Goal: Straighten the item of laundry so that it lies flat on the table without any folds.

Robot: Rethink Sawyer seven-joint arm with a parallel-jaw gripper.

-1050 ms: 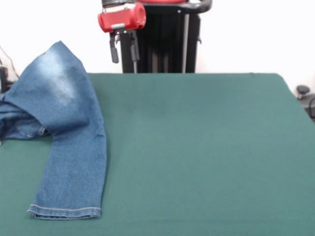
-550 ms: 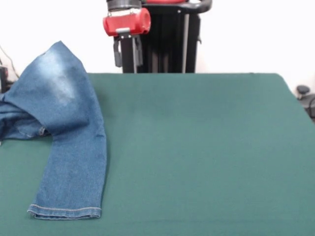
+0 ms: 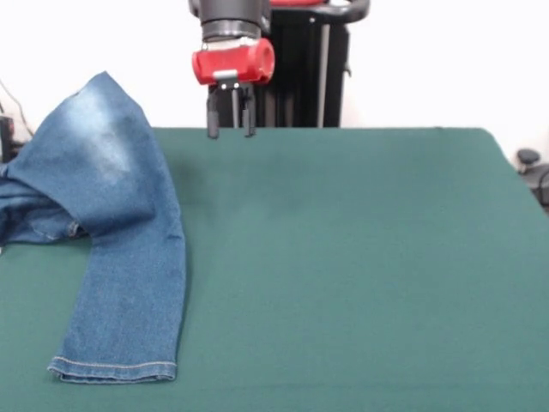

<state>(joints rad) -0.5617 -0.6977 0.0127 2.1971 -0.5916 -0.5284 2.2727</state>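
The item of laundry (image 3: 111, 215), a pair of blue denim jeans with a pale faded patch, lies at the left of the green table (image 3: 360, 257). One leg runs toward the near edge and ends in a stitched hem; the upper part is folded over and bunched at the left edge, partly cut off by the picture. My gripper (image 3: 231, 131) hangs under a red wrist above the far edge of the table, to the right of the jeans and apart from them. Its two dark fingers stand open with nothing between them.
A black pedestal (image 3: 296, 69) rises behind the table's far edge. A dark object (image 3: 527, 159) sits past the right edge. Dark items (image 3: 7, 137) show at the far left beside the jeans.
The gripper has moved right and come lower, from above the far edge toward the table top. The jeans have not moved.
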